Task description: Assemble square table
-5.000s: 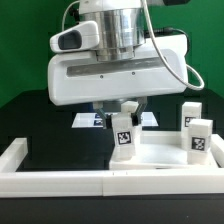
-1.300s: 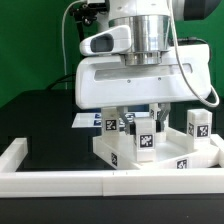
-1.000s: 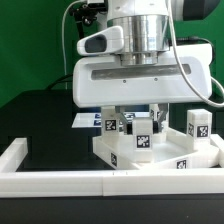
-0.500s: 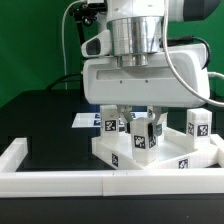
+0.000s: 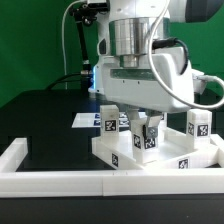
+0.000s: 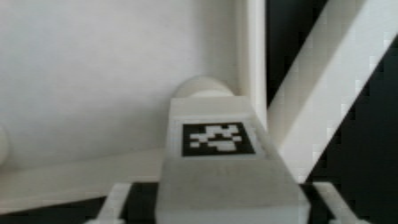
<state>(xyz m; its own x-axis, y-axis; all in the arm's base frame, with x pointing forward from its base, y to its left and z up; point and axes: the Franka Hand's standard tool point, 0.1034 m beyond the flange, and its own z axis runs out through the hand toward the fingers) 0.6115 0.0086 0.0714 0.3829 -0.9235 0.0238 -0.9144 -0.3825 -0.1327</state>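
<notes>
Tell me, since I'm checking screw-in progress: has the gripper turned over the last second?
Yes. The gripper, shut on a table leg, has rotated about its vertical axis: its wide body now stands narrower against the fixed border wall.

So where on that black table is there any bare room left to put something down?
The black tabletop is bare on the exterior view's left, bordered by the long white border wall in front and the white square plastic slab. It is crowded around the slab, where tagged white block legs and the gripper cluster.

claw fingertips (image 6: 125, 203): cut off by the wrist view's edge
marker board (image 5: 88, 120): partly hidden behind the table legs and gripper
leg tag (image 6: 219, 138): blurred, perhaps unreadable
</notes>
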